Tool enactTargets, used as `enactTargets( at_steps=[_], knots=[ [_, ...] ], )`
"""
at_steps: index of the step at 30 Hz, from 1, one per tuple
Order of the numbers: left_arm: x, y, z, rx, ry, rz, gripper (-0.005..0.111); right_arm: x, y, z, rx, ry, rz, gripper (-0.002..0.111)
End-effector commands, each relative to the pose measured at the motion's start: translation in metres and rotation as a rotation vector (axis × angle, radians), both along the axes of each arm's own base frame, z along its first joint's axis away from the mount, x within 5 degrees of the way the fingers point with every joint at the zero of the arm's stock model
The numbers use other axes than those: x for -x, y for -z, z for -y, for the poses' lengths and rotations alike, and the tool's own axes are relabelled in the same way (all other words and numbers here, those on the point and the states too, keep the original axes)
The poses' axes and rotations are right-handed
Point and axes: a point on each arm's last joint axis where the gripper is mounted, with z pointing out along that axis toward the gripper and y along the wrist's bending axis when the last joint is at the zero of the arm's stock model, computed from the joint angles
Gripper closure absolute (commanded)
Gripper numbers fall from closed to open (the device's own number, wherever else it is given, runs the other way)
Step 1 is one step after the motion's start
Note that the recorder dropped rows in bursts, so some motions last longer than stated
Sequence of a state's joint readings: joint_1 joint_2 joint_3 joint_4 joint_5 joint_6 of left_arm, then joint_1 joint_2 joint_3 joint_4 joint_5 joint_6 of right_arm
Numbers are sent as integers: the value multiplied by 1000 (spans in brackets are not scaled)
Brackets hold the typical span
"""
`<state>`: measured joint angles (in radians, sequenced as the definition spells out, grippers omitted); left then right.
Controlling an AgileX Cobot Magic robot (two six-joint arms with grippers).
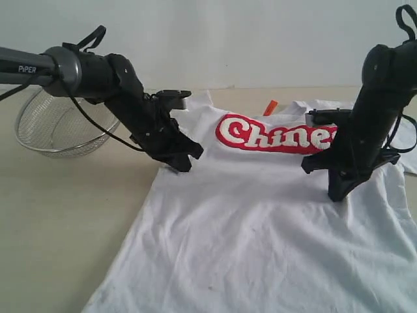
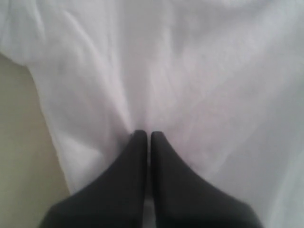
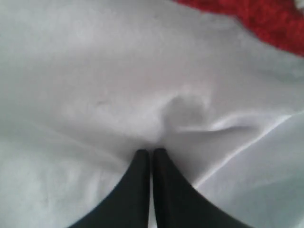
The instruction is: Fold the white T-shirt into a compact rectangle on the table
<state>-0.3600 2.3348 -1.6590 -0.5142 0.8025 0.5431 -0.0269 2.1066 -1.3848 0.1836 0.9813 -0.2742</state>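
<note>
On table (image 1: 58, 215): white T-shirt (image 1: 260, 222) spread flat, print up | left gripper (image 1: 182, 163) pinched fully closed on cloth at shirt's edge | right gripper (image 1: 339, 194) fully closed, pinching cloth below red lettering (image 1: 273, 134) | wire-mesh basket (image 1: 52, 130) behind left arm, off shirt

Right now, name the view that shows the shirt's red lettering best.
The exterior view: the red lettering runs across the white T-shirt, its end behind the right arm. The right wrist view catches a blurred red corner; the left wrist view shows white cloth and bare table, no lettering.
</note>
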Motion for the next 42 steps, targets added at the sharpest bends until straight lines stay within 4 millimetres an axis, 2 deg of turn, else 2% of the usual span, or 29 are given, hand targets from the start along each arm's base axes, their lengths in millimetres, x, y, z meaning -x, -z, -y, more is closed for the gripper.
enactTargets(
  at_steps=[1,9,12,16,22,26,35,36,39,42],
  knots=[
    [31,30,-14,-105,61,-160,102,-7,-20,-10,-62,-28,148,109],
    [56,31,-24,-113,25,-175,102,-53,-71,-42,-139,-19,493,109],
    [57,31,-25,-114,24,-167,102,-73,-82,-59,-153,-50,556,109],
    [57,31,-25,-111,22,-169,102,-102,-84,-78,-191,-22,587,109],
    [57,31,-24,-103,17,-166,102,-132,-58,-98,-225,-80,514,109],
    [57,30,-23,-92,7,-170,102,-147,-47,-102,-242,-66,501,109],
    [57,30,-23,-93,10,-169,102,-152,-14,-105,-249,-83,397,109],
    [57,30,-23,-93,10,-169,102,-152,-5,-105,-244,-83,375,109],
    [57,30,-23,-93,11,-172,102,-152,0,-105,-243,-80,363,109],
    [57,30,-22,-81,2,-181,102,-158,0,-100,-197,-56,420,109]
  ],
)
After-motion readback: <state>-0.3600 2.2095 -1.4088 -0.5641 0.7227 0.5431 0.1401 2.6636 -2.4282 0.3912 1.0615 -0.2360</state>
